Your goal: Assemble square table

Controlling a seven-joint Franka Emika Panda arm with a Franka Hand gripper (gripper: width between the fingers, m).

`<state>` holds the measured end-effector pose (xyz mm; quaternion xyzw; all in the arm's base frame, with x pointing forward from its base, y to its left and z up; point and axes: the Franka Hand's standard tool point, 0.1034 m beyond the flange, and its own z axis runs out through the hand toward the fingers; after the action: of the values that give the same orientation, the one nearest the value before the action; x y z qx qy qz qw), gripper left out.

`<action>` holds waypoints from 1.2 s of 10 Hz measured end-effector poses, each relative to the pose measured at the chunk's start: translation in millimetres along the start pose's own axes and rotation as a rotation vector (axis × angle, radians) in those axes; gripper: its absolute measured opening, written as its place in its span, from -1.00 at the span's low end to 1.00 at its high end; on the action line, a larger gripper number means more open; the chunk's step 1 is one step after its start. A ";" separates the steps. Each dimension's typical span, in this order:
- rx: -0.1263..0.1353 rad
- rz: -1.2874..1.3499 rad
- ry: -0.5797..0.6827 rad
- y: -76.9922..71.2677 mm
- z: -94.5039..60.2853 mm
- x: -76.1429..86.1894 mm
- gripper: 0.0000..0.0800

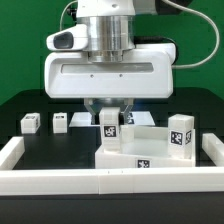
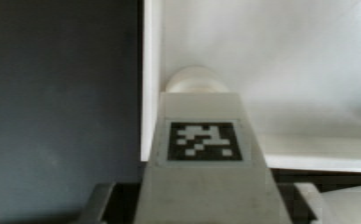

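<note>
Task stage: early, as judged; no leg is confirmed as fitted.
In hand: the held leg post point(image 1: 108, 128) hangs upright at the slab point(image 1: 135, 152), near its corner on the exterior view's left.
Uncertain: the standing post point(image 1: 180, 135) is upright at the slab's end on the exterior view's right; whether it is fastened cannot be told.
Left to do: the first loose post point(image 1: 30, 123) and the second loose post point(image 1: 60, 122) rest on the tabletop point(image 1: 20, 108), well apart from the slab.
Jaws: pinching the held leg post by its upper part.
Slab position: on the tabletop, just behind the front wall point(image 1: 60, 182).
Slab appearance: white, square, tray-like, with a tag on its front side.
Post appearance: white, tagged, with a rounded tip; in the wrist view the tip lies at the slab's edge, beside the dark tabletop.
</note>
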<state>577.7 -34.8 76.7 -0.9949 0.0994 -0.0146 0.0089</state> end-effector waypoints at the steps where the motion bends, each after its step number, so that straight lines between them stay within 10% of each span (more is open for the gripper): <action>1: 0.000 0.014 0.000 0.0 0.0 0.0 -0.27; 12: 0.017 0.871 0.022 -10.4 2.4 -0.2 -0.27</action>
<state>579.6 -24.6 74.6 -0.8598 0.5098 -0.0210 0.0215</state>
